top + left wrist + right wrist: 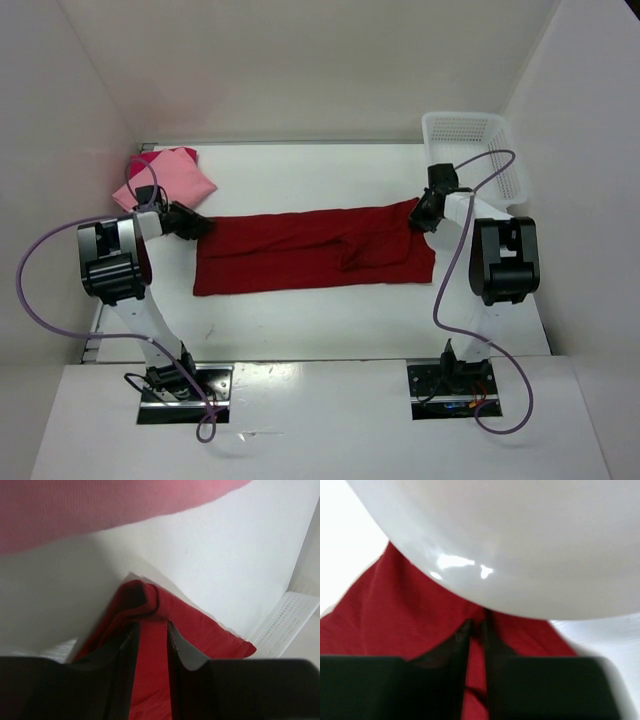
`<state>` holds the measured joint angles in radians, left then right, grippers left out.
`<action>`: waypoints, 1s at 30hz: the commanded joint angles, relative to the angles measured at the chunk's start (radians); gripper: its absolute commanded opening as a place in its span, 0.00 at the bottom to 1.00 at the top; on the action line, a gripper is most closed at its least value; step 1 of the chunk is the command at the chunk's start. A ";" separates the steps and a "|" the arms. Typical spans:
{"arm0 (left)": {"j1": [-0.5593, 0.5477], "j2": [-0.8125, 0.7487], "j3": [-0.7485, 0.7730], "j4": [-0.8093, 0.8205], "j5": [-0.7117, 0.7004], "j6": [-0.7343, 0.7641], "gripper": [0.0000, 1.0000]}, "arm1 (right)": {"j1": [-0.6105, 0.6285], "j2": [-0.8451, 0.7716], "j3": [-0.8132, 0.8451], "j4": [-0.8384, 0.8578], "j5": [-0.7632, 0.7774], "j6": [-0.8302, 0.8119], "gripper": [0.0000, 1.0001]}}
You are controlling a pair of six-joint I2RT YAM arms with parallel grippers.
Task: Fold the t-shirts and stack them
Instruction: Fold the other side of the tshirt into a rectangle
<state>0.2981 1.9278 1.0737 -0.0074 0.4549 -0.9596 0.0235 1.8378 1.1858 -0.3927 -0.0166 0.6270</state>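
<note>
We find the dark crimson cloth t-shirt [310,250] spread across the middle of the white table [300,180], with the left gripper [195,225] at its left end and the right gripper [420,215] at its far right corner. In the far left corner, the folded light pink t-shirt [170,178] lies on the magenta-red t-shirt [148,157]. The white plastic lattice basket [465,130] stands in the far right corner.

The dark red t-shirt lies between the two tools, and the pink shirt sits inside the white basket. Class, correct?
No. The top view shows the pink shirt on the table at far left, not inside the white basket. The dark red t-shirt does lie between left tool and right tool.
</note>
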 commanded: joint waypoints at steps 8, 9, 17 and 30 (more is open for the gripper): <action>-0.033 -0.285 -0.113 -0.009 -0.104 0.042 0.36 | -0.013 -0.146 -0.011 -0.052 0.081 -0.036 0.49; -0.045 -0.330 -0.126 -0.026 -0.123 0.059 0.36 | -0.013 -0.164 -0.011 -0.061 0.081 -0.049 0.49; -0.305 -0.405 -0.147 -0.062 -0.177 0.110 0.36 | 0.101 -0.216 -0.092 -0.107 -0.028 -0.069 0.02; -0.502 -0.326 -0.156 -0.031 -0.168 0.140 0.36 | 0.173 -0.078 -0.078 -0.095 -0.095 -0.092 0.46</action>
<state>-0.1669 1.6016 0.9203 -0.0631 0.2874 -0.8616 0.1734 1.7554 1.1023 -0.4946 -0.1024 0.5522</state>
